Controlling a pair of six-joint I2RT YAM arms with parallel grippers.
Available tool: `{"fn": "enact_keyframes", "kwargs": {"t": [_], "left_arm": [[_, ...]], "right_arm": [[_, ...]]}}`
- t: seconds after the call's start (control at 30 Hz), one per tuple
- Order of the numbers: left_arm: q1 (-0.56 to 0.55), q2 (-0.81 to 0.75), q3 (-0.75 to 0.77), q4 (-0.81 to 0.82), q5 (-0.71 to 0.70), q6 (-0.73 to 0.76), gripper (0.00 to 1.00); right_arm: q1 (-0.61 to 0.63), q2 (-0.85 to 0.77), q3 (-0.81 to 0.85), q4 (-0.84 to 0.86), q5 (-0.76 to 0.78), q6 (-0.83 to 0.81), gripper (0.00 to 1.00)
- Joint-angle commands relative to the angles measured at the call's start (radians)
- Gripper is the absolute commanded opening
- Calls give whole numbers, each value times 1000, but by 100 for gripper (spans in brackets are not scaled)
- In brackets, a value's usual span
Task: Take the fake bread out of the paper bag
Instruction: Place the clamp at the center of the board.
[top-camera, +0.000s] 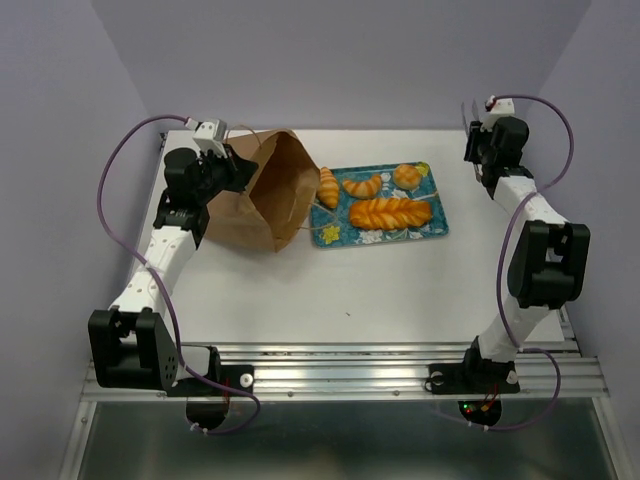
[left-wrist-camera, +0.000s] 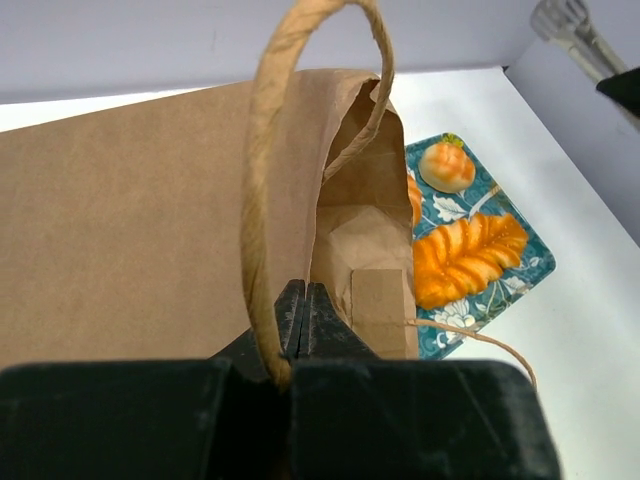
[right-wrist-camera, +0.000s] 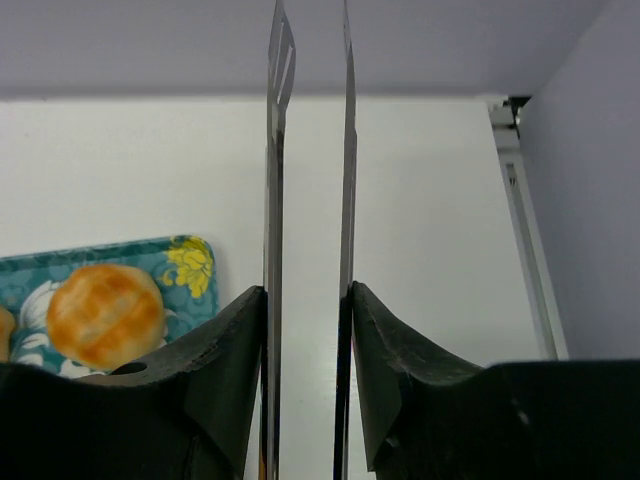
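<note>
The brown paper bag lies on its side at the far left, its mouth open to the right. My left gripper is shut on the bag's string handle, fingers pressed together. The fake bread lies on the teal floral tray: two croissants, a round bun and a braided loaf. The bag's inside looks empty where it shows. My right gripper holds metal tongs at the far right, its fingers a narrow gap apart.
The tray lies just right of the bag's mouth, with a loose string handle across its near corner. The bun and a tray corner show left of my right gripper. Lilac walls close in at the back and sides.
</note>
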Motion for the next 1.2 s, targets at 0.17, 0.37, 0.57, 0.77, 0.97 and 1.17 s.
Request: {"fn": "enact_keyframes", "kwargs": {"t": [0.17, 0.37, 0.57, 0.77, 0.97, 1.17], "left_arm": [[-6, -32, 65, 7, -66, -50, 0], [-6, -50, 83, -18, -101, -65, 0], [-4, -73, 97, -29, -120, -93, 0], [-4, -69, 115, 0, -123, -172, 0], [2, -65, 104, 123, -88, -292, 0], [16, -38, 75, 275, -59, -485, 0]], "right_arm": [[-126, 106, -66, 56, -162, 35, 50], [-126, 179, -108, 45, -110, 46, 52], [-126, 228, -98, 13, -44, 75, 63], [-126, 240, -114, -4, -4, 87, 87], [-126, 151, -138, -4, -1, 115, 100], [-126, 61, -138, -27, -7, 224, 100]]}}
